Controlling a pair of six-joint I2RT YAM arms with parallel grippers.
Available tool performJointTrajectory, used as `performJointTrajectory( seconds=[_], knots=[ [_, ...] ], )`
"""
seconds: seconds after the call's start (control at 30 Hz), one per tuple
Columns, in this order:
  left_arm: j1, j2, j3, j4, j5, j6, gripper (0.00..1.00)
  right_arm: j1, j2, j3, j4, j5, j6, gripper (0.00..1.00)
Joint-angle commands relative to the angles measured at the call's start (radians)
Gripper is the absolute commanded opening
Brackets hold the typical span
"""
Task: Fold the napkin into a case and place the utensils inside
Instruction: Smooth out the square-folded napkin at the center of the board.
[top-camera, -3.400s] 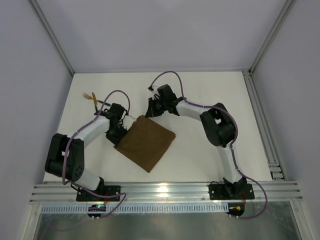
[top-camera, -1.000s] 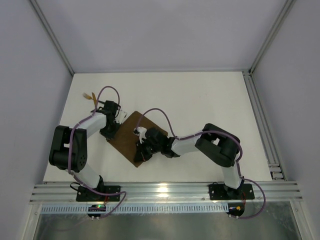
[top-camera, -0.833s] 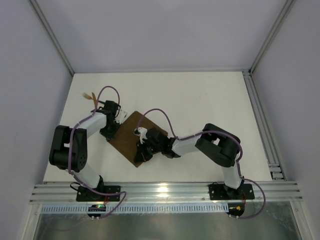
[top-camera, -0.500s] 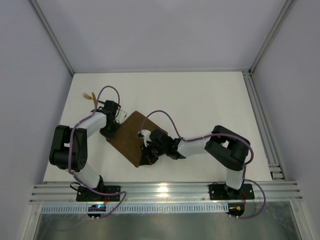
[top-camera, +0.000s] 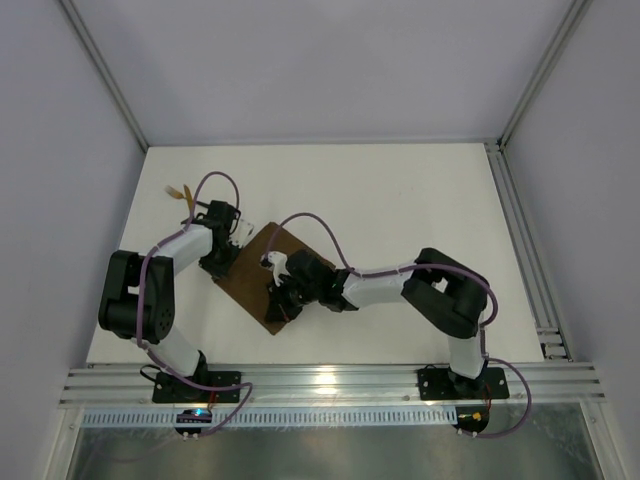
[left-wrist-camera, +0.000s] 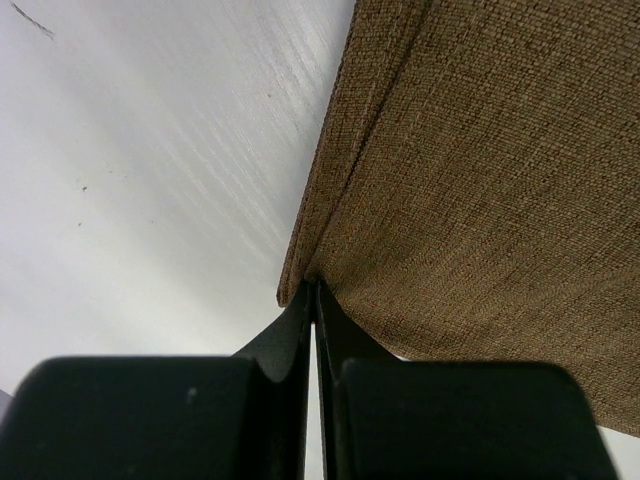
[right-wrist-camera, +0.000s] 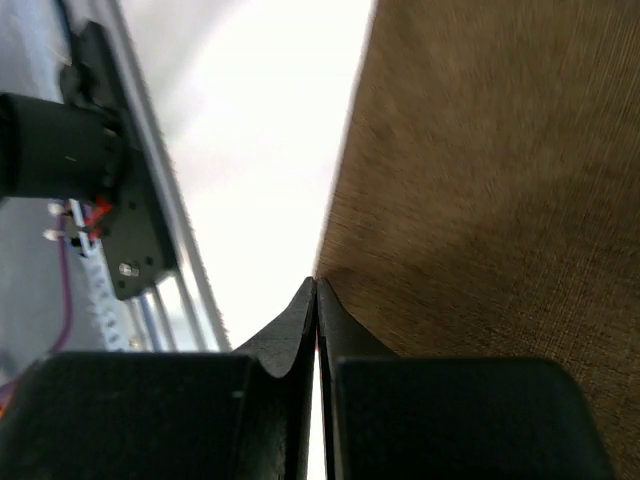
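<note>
The dark-brown napkin (top-camera: 248, 280) lies folded over into a narrower slanted shape at the table's left middle. My left gripper (top-camera: 222, 262) is shut on its left corner, seen up close in the left wrist view as closed tips (left-wrist-camera: 313, 287) pinching the napkin (left-wrist-camera: 480, 170) where two layers meet. My right gripper (top-camera: 281, 300) reaches across from the right and is shut on the napkin's near edge; the right wrist view shows its closed tips (right-wrist-camera: 317, 283) at the border of the napkin (right-wrist-camera: 480, 170). The utensils (top-camera: 184, 193), gold heads showing, lie at the far left beyond the left arm.
White tabletop (top-camera: 420, 210) spreads to the right and back, walled on three sides. The aluminium rail (top-camera: 330, 384) with both arm bases runs along the near edge; part of the rail (right-wrist-camera: 140, 240) shows in the right wrist view. Purple cables loop above both arms.
Since the earliest frame the right gripper moved from the napkin's far corner over to its near edge. In the last second it slid slightly near-right, then back. The left arm held still.
</note>
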Motion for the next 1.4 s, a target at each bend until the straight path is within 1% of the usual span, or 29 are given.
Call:
performJointTrajectory(
  seconds=[0.0, 0.13, 0.2, 0.3, 0.4, 0.47, 0.57, 0.7, 0.73, 0.8, 1.0, 1.07, 1.23, 1.37],
  knots=[
    [0.011, 0.025, -0.020, 0.055, 0.026, 0.011, 0.00, 0.018, 0.085, 0.007, 0.017, -0.017, 0.021, 0.03],
    [0.011, 0.034, -0.020, 0.061, 0.020, 0.011, 0.00, 0.041, 0.125, -0.012, -0.022, -0.019, 0.010, 0.03],
    [0.011, 0.039, -0.019, 0.063, 0.019, 0.009, 0.00, 0.044, 0.116, -0.028, -0.039, -0.007, 0.004, 0.03],
    [0.011, 0.042, -0.017, 0.064, 0.022, 0.009, 0.00, 0.044, 0.060, -0.067, -0.052, 0.012, -0.006, 0.03],
    [0.010, 0.043, -0.011, 0.063, 0.022, 0.009, 0.00, 0.043, 0.009, -0.049, -0.077, 0.004, -0.006, 0.03],
    [0.011, 0.042, -0.008, 0.063, 0.029, 0.008, 0.00, 0.043, -0.053, -0.027, -0.089, 0.006, 0.001, 0.03],
    [0.011, 0.031, -0.008, 0.060, 0.036, 0.012, 0.00, -0.005, -0.114, -0.033, -0.088, 0.048, 0.039, 0.03],
    [0.011, 0.025, -0.008, 0.055, 0.042, 0.015, 0.00, -0.098, -0.100, -0.087, -0.043, 0.046, 0.113, 0.03],
    [0.011, 0.023, -0.006, 0.054, 0.042, 0.019, 0.00, -0.118, -0.094, -0.122, 0.010, 0.024, 0.153, 0.03],
    [0.011, 0.022, -0.006, 0.052, 0.042, 0.019, 0.00, -0.129, -0.073, -0.151, 0.067, 0.019, 0.181, 0.03],
    [0.011, 0.025, -0.006, 0.060, 0.017, 0.020, 0.00, -0.178, 0.007, -0.216, 0.111, 0.068, 0.243, 0.03],
    [0.011, 0.027, -0.005, 0.066, 0.006, 0.022, 0.00, -0.192, 0.010, -0.269, 0.142, 0.072, 0.271, 0.03],
    [0.010, 0.033, 0.000, 0.070, -0.006, 0.025, 0.00, -0.223, -0.037, -0.367, 0.208, 0.059, 0.322, 0.03],
    [0.011, 0.030, 0.000, 0.069, 0.006, 0.025, 0.00, -0.247, -0.126, -0.371, 0.224, 0.047, 0.348, 0.03]
  ],
)
